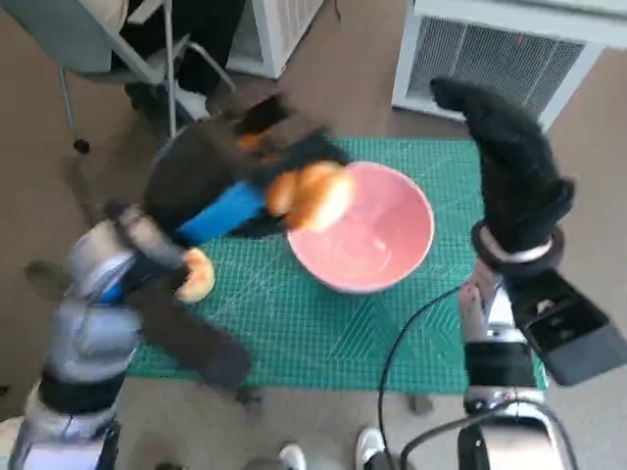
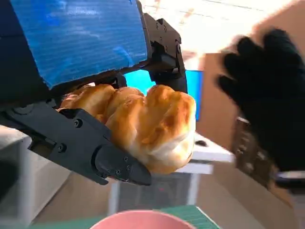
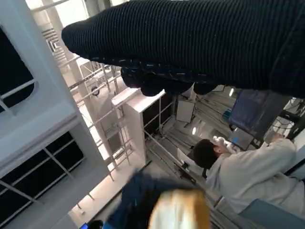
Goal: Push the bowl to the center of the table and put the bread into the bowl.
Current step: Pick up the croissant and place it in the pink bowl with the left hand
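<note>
**Desk:** What's the risk at this moment?

**Photographer:** The left hand [image 1: 230,191] holds the bread [image 1: 312,194] in the air over the left rim of the pink bowl [image 1: 377,235], not over its middle. In my judgement, a release from here could send the loaf onto the rim and off onto the green mat [image 1: 294,323] beside the bowl. The head view is blurred, so the exact overlap is hard to tell.

**Desk:** How firm is the hold?

**Photographer:** The left wrist view shows the bread [image 2: 143,126] clamped between black fingers [image 2: 90,148] under it and the taped back of the hand [image 2: 81,43] above. It looks secure, though the loaf bulges out past the fingertips.

**Desk:** And the other arm?

**Photographer:** The right hand [image 1: 509,162] stands raised beside the bowl's far-right side, gloved fingers up and close together, holding nothing, not touching the bowl. A second, smaller piece of bread [image 1: 196,276] lies on the mat, left of the bowl, near the left forearm.
</note>
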Available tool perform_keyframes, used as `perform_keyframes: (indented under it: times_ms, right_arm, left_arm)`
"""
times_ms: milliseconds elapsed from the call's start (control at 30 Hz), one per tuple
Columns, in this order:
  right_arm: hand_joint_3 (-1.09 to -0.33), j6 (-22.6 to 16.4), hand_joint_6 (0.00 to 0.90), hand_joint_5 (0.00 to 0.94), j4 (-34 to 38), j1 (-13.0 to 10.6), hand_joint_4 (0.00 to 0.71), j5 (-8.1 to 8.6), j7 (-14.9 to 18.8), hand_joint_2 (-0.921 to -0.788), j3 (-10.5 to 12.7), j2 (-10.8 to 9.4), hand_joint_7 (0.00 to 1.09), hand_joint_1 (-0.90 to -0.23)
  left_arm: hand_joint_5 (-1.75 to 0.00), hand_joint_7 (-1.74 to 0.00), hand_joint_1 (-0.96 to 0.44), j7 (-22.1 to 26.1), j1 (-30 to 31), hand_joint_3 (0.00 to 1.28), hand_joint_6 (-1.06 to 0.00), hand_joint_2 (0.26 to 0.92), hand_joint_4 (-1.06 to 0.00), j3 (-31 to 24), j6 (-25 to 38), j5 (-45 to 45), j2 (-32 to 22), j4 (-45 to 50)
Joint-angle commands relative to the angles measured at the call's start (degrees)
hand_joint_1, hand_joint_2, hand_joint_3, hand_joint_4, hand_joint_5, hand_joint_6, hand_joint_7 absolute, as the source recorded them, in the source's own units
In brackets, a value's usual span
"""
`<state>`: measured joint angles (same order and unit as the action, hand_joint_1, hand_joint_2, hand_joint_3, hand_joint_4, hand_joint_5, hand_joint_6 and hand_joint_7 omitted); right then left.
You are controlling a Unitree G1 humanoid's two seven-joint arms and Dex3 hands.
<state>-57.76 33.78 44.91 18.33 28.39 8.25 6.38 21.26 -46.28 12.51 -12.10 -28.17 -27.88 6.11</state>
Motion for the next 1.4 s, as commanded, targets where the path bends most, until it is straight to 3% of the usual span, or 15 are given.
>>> perform_keyframes:
  times_ms: [33, 167, 400, 533, 567, 600, 633, 667, 700, 767, 900, 1033, 1233, 1400]
  right_arm:
    - [-0.868, 0.9, -0.001, 0.402, -0.5, -1.2, 0.033, 0.61, 0.0, -0.921, 0.0, 0.3, 0.65, -0.578]
    - [-0.868, 1.2, -0.001, 0.456, -1.2, -1.6, 0.006, 0.68, 0.0, -0.921, 0.0, 0.3, 0.65, -0.578]
    - [-0.867, 1.2, -0.001, 0.472, -2.2, -2.2, 0.0, 0.48, -0.1, -0.921, 0.2, 0.6, 0.65, -0.572]
    - [-0.866, 1.5, -0.001, 0.474, -2.6, -2.5, -0.001, 0.36, -0.2, -0.921, 0.4, 1.0, 0.65, -0.571]
    - [-0.866, 1.5, -0.001, 0.474, -2.6, -2.6, -0.001, 0.37, -0.2, -0.921, 0.4, 1.0, 0.65, -0.571]
    - [-0.865, 1.6, -0.001, 0.474, -2.7, -2.7, -0.001, 0.53, -0.1, -0.921, 0.5, 1.2, 0.65, -0.571]
    - [-0.864, 1.7, -0.001, 0.474, -2.8, -2.8, -0.001, 0.63, -0.1, -0.921, 0.6, 1.3, 0.65, -0.569]
    - [-0.863, 1.8, -0.001, 0.474, -3.0, -2.9, -0.001, 0.79, 0.0, -0.921, 0.7, 1.4, 0.65, -0.568]
    - [-0.862, 2.0, -0.001, 0.474, -3.3, -3.1, -0.001, 0.89, 0.0, -0.921, 0.7, 1.4, 0.65, -0.565]
    - [-0.861, 2.3, -0.001, 0.474, -3.8, -3.3, -0.001, 0.99, -0.1, -0.921, 0.7, 1.5, 0.65, -0.562]
    - [-0.855, 3.0, -0.001, 0.472, -4.7, -3.9, -0.001, 1.01, -0.4, -0.921, 0.6, 1.5, 0.64, -0.566]
    - [-0.849, 3.2, -0.001, 0.468, -5.3, -4.3, -0.001, 1.1, -0.4, -0.921, 0.6, 1.4, 0.64, -0.569]
    - [-0.843, 3.5, -0.001, 0.465, -5.6, -4.4, -0.001, 0.87, -0.7, -0.921, 0.5, 1.2, 0.64, -0.573]
    - [-0.84, 3.5, -0.001, 0.462, -5.9, -4.6, -0.001, 0.56, -1.1, -0.921, 0.2, 0.9, 0.64, -0.573]
  left_arm:
    - [-1.1, -1.25, 0.0, 0.1, -5.0, 0.07, -0.63, 0.92, -0.67, 3.9, -3.8, -0.5, 3.0, -8.4]
    - [-1.1, -1.23, 0.0, 0.1, -7.3, 0.07, -0.64, 0.92, -0.67, 6.7, -4.6, -1.9, 5.4, -15.3]
    - [-1.07, -1.28, 0.0, 2.0, -10.5, 0.08, -0.62, 0.92, -0.68, 10.6, -1.3, -4.2, 9.2, -25.9]
    - [-1.19, -1.35, 0.0, 4.5, -11.7, 0.16, -0.54, 0.921, -0.57, 11.9, 2.8, -4.9, 10.8, -30.2]
    - [-1.05, -1.2, -0.01, 5.4, -12.0, 0.16, -0.5, 0.909, -0.54, 12.2, 3.8, -5.0, 11.1, -31.0]
    - [-0.75, -0.88, -0.03, 7.3, -12.4, 0.13, -0.49, 0.905, -0.54, 12.6, 5.5, -5.0, 11.4, -31.9]
    - [-0.48, -0.6, -0.06, 8.6, -12.7, 0.09, -0.45, 0.9, -0.48, 12.9, 6.6, -5.1, 11.6, -32.4]
    - [-0.39, -0.49, -0.07, 10.5, -13.1, 0.08, -0.44, 0.9, -0.46, 13.4, 7.9, -5.1, 11.7, -33.0]
    - [-0.25, -0.32, -0.11, 11.8, -13.3, 0.05, -0.39, 0.89, -0.35, 13.7, 8.8, -5.1, 11.7, -33.3]
    - [-0.1, -0.13, -0.17, 14.2, -13.9, 0.02, -0.32, 0.87, -0.2, 14.3, 10.2, -5.3, 11.7, -33.7]
    - [-0.03, -0.03, -0.26, 16.6, -14.2, 0.01, -0.28, 0.84, -0.08, 15.0, 11.0, -5.8, 11.3, -32.7]
    - [-0.01, -0.01, -0.34, 14.5, -13.3, 0.0, -0.25, 0.825, -0.02, 14.5, 7.3, -5.5, 10.3, -32.3]
    - [0.0, 0.0, -0.39, 12.0, -10.6, 0.0, -0.24, 0.822, -0.01, 11.7, 4.1, -3.3, 8.8, -29.5]
    - [-0.01, -0.01, -0.36, 14.3, -7.9, 0.0, -0.25, 0.82, -0.02, 8.5, 5.4, -0.5, 5.9, -22.9]
